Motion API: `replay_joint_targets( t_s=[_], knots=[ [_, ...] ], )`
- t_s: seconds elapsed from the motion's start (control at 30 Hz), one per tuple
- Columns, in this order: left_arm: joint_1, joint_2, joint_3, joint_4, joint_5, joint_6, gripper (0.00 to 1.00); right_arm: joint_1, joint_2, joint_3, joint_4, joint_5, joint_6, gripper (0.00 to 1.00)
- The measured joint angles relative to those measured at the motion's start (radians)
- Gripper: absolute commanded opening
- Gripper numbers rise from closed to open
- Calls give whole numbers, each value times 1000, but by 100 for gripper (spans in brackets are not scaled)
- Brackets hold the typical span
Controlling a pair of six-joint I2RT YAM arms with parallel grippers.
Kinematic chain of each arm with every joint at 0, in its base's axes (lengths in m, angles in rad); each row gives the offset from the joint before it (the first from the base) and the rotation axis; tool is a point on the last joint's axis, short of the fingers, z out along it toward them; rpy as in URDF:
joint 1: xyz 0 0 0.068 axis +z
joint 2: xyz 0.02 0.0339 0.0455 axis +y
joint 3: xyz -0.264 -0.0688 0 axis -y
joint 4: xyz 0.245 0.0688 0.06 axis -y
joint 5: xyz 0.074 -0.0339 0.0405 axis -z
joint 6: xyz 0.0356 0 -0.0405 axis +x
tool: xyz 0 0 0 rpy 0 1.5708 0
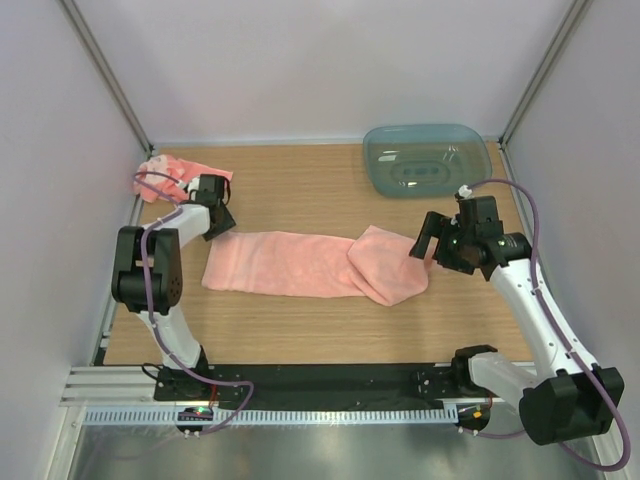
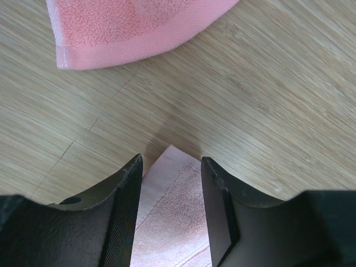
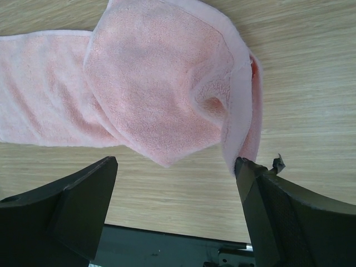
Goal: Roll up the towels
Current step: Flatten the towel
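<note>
Top view: a long towel (image 1: 280, 263) is laid flat across the middle of the desk (image 1: 300, 325), its right end (image 1: 390, 268) folded back over itself into a loose lump. A second towel (image 1: 165, 176) is bunched at the far-left corner. A blue-green tub (image 1: 425, 160) is set at the far right, well apart from both. The left fingers (image 1: 220, 222) are placed at the long towel's left end, and the right fingers (image 1: 428, 235) just beside the folded end.

Left wrist view: the left fingers (image 2: 125, 200) are seen part spread, straddling a hemmed towel corner (image 2: 169, 206) that lies on the desk. No pinch is seen. Another towel edge (image 2: 139, 28) is seen beyond, probably the second towel.

Right wrist view: the right fingers (image 3: 83, 194) are spread wide with nothing held. The folded end (image 3: 161, 83) lies ahead of them, one flap hanging close to the right-hand finger.

Handling, judged: the terry is soft, light and limp, with no stiffness to hold a shape, so a roll is likely to slacken if released. Its nap should grip well. The hemmed edge or corner is the best place to take hold, since it is firmer and slightly raised. A thin single layer flat on the desk may be missed.
</note>
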State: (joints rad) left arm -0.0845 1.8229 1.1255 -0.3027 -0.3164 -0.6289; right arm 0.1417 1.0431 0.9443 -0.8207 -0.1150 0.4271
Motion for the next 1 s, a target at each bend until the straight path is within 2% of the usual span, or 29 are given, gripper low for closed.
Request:
replay_joint_targets(
  t_s=[0.03,0.1,0.13,0.2,0.23,0.43,0.57,0.67,0.87,0.93,0.97,1.0],
  knots=[
    [0,2,0,2,3,3,43,0,2,0,0,0,-3,93],
    [0,8,0,9,8,6,40,0,5,0,0,-1,-5,92],
    [0,11,1,12,13,7,34,0,6,0,0,-1,-5,91],
    [0,18,4,14,18,9,28,0,7,0,-1,-1,-6,89],
    [0,21,7,15,22,9,22,0,7,0,-2,-1,-7,88],
    [2,34,42,14,31,10,11,0,7,7,-11,-1,-7,84],
    [6,41,74,14,37,9,8,0,6,15,-20,-1,-7,84],
    [10,36,82,13,41,8,0,0,6,20,-26,-1,-7,83],
    [11,-63,82,-28,60,5,0,0,6,45,-37,-1,-6,81],
    [11,-127,82,-42,64,5,0,0,5,55,-37,-1,-7,73],
    [11,-167,82,-53,68,5,0,0,5,61,-38,-3,-6,65],
    [11,-203,82,-61,69,5,0,0,5,68,-38,-5,-11,42]
  ],
)
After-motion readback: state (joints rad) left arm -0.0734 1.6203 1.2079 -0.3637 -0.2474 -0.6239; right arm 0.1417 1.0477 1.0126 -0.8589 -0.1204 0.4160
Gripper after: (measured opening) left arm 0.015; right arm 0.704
